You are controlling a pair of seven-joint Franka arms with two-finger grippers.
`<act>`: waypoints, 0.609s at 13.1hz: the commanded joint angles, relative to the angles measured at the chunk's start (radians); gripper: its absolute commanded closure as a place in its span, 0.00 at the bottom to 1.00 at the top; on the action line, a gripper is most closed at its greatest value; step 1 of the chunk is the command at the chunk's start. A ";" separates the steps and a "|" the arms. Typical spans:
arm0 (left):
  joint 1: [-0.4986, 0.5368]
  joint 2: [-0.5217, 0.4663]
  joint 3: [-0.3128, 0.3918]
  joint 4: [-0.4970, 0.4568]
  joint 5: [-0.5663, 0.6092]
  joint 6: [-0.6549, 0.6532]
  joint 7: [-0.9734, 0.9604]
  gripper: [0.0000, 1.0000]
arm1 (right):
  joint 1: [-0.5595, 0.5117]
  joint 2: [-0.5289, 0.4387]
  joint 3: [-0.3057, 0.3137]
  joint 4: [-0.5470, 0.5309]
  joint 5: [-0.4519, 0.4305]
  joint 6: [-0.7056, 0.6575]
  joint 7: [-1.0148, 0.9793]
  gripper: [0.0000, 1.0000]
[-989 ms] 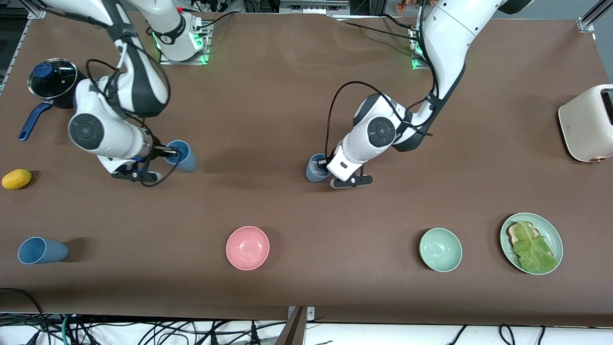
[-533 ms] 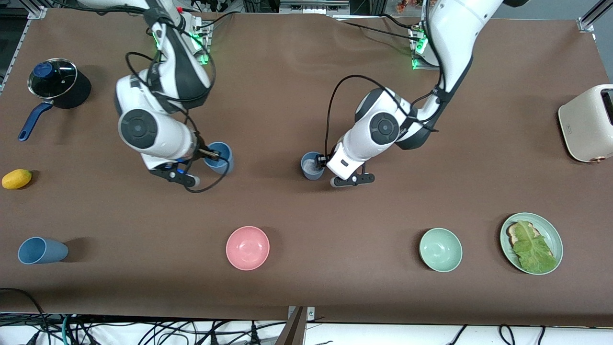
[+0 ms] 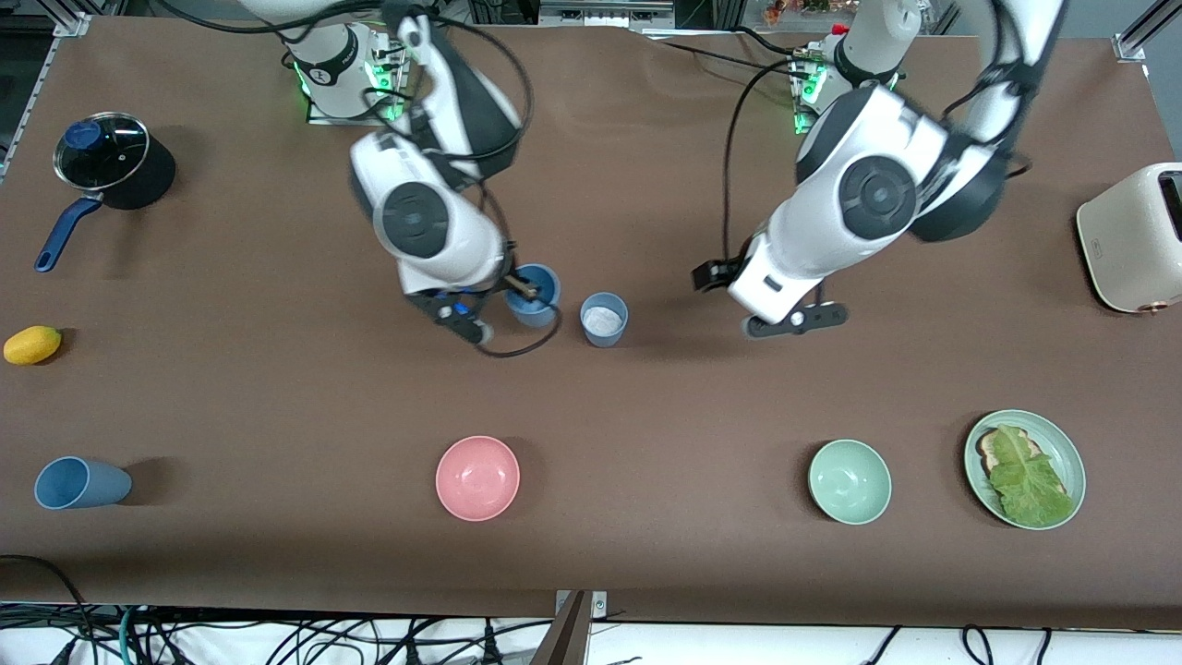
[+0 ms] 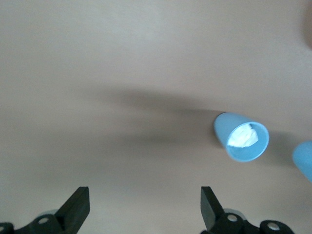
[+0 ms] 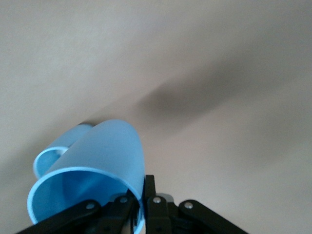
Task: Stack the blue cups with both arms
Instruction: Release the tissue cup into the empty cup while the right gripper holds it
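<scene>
Blue cups now sit close together mid-table: the right gripper (image 3: 519, 288), pinching the rim of a plain cup (image 3: 536, 294), has carried it up beside the white-patched cup (image 3: 604, 320). The left gripper (image 3: 709, 275) has let that one go and lifted away, fingers spread.

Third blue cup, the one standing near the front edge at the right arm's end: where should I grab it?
The third blue cup is upright, its open mouth facing up. Probably best to come straight down and pinch across the tapered body near the mouth, where it is widest; the rim is reachable from above.
</scene>
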 commanded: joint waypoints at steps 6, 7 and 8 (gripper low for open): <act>0.084 -0.217 0.096 -0.065 0.044 -0.140 0.467 0.00 | 0.084 0.171 -0.008 0.251 0.074 -0.020 0.172 1.00; 0.079 -0.275 0.140 -0.108 0.045 -0.104 0.472 0.00 | 0.086 0.175 -0.007 0.251 0.072 -0.020 0.172 1.00; 0.081 -0.332 0.177 -0.156 0.044 -0.056 0.473 0.00 | 0.086 0.177 -0.007 0.251 0.072 -0.020 0.172 1.00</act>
